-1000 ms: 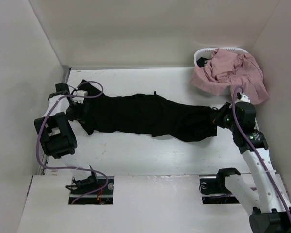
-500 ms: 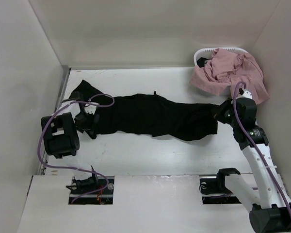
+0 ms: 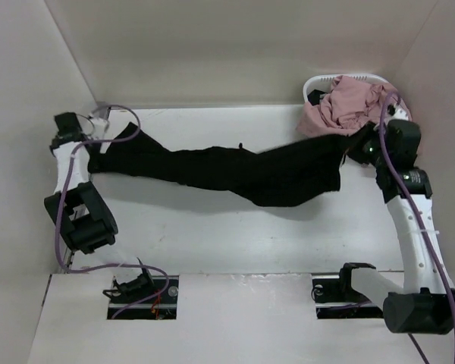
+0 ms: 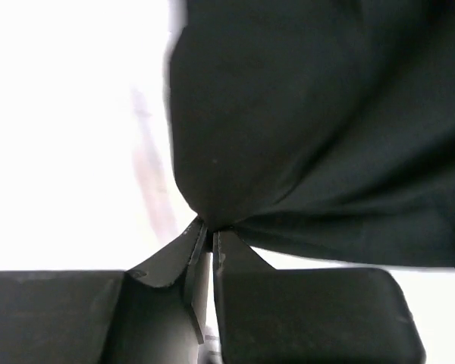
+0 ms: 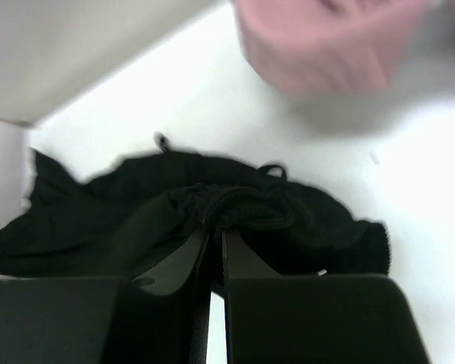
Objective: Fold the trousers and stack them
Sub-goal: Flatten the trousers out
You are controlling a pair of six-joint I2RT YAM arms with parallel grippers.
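Black trousers (image 3: pixel 227 168) hang stretched between both arms across the white table, sagging in the middle. At the far left, my left gripper (image 3: pixel 98 157) is shut on the leg end; the left wrist view shows the black cloth (image 4: pixel 303 129) pinched at the fingertips (image 4: pixel 210 227). Over at the right, my right gripper (image 3: pixel 354 149) is shut on the waistband end, and the right wrist view shows bunched black cloth and drawstring (image 5: pixel 243 205) clamped between its tips (image 5: pixel 214 233).
A white basket (image 3: pixel 318 83) at the back right holds pink garments (image 3: pixel 364 110) spilling over its rim, just behind the right arm. White walls close in the left, back and right. Cable openings sit in the near ledge (image 3: pixel 140 288).
The left gripper closed on the leg end and lifted it up and to the far left. The right gripper raised the waistband end towards the basket, pulling the trousers taut off the table.
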